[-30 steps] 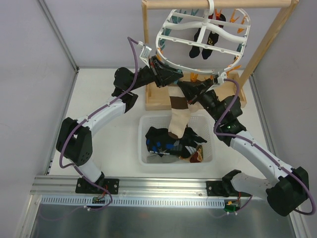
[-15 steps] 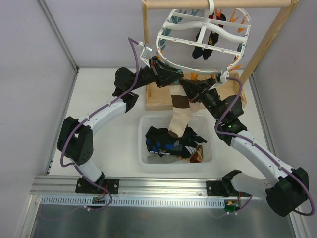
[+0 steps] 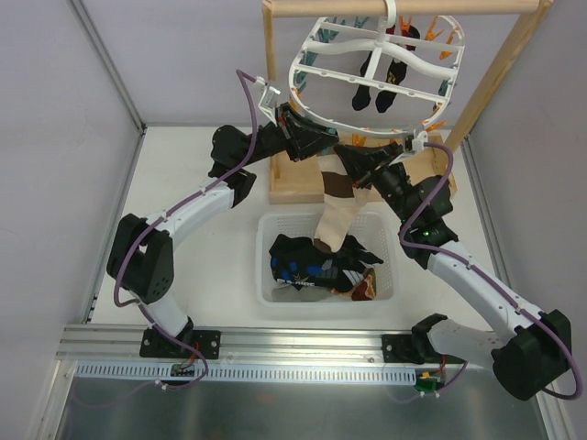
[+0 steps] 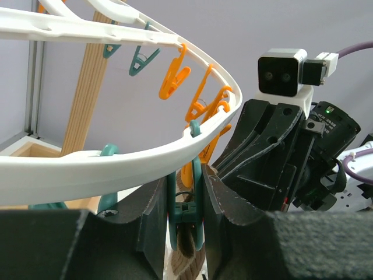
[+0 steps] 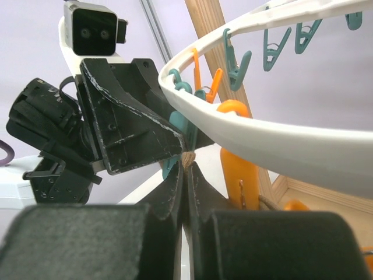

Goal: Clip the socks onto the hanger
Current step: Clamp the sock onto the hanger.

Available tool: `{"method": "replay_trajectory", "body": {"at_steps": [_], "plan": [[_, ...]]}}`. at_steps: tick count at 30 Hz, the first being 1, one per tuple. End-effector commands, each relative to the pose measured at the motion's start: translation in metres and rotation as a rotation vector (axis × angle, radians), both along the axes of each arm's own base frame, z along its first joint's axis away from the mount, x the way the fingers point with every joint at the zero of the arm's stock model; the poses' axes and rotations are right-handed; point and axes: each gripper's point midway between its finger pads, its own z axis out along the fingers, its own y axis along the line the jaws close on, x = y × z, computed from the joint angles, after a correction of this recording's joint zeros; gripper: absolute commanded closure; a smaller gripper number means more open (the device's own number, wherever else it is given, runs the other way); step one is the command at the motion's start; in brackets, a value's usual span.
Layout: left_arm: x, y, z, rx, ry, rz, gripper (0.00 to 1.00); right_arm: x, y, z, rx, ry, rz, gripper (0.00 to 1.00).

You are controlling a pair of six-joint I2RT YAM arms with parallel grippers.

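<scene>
The hanger (image 3: 303, 69), a white oval ring with orange and teal pegs, hangs from the wooden frame. A tan, brown and white sock (image 3: 335, 215) dangles below its near rim, over the basket. My left gripper (image 3: 323, 145) is shut on a teal peg (image 4: 197, 198), squeezing it under the hanger rim (image 4: 116, 166). The sock's top edge (image 4: 187, 248) lies between the peg's lower ends. My right gripper (image 3: 347, 158) is shut on that sock edge (image 5: 187, 157), right beside the left fingers and just under the rim (image 5: 280, 137).
A white basket (image 3: 266, 266) below holds several dark and patterned socks (image 3: 312, 261). Two black socks (image 3: 378, 78) hang clipped at the far side of the hanger. The wooden frame (image 3: 481, 87) stands behind, with its base box by the left arm.
My right gripper has crept slightly up and right, away from the left gripper, lifting the sock a little. The left gripper stays on the peg.
</scene>
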Motion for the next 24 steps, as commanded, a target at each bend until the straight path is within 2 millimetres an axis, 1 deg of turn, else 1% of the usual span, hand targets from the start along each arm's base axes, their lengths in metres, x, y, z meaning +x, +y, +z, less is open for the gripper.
{"method": "replay_trajectory", "body": {"at_steps": [1, 3, 10, 11, 12, 15, 16, 18, 19, 23, 24], "plan": [[-0.025, -0.002, 0.002, 0.025, -0.087, -0.117, 1.0, -0.011, -0.009, 0.047, 0.094, -0.116, 0.004, 0.99], [-0.025, -0.002, 0.002, 0.024, -0.089, -0.114, 0.99, -0.011, -0.008, 0.046, 0.094, -0.114, 0.009, 0.99], [-0.024, -0.001, 0.003, 0.023, -0.092, -0.112, 0.88, -0.01, -0.005, 0.043, 0.097, -0.1, 0.021, 0.99], [-0.024, -0.001, 0.004, 0.024, -0.094, -0.113, 0.84, -0.009, -0.004, 0.042, 0.097, -0.098, 0.021, 0.99], [-0.025, 0.0, 0.005, 0.023, -0.095, -0.113, 0.74, -0.009, -0.004, 0.042, 0.095, -0.098, 0.022, 0.99], [-0.027, 0.001, 0.008, 0.021, -0.104, -0.113, 0.59, -0.006, -0.003, 0.039, 0.089, -0.09, 0.022, 0.99], [-0.027, 0.003, 0.01, 0.019, -0.107, -0.111, 0.5, -0.006, -0.003, 0.038, 0.089, -0.089, 0.022, 0.99], [-0.027, 0.004, 0.01, 0.02, -0.107, -0.111, 0.43, -0.006, -0.003, 0.038, 0.086, -0.089, 0.022, 0.99], [-0.027, 0.005, 0.011, 0.018, -0.106, -0.107, 0.38, -0.006, -0.003, 0.038, 0.084, -0.091, 0.021, 0.99], [-0.025, 0.009, 0.013, 0.01, -0.088, -0.096, 0.27, -0.006, -0.002, 0.037, 0.075, -0.091, 0.019, 0.99], [-0.023, 0.01, 0.013, 0.01, -0.082, -0.092, 0.26, -0.006, -0.003, 0.038, 0.075, -0.093, 0.017, 0.99]]}}
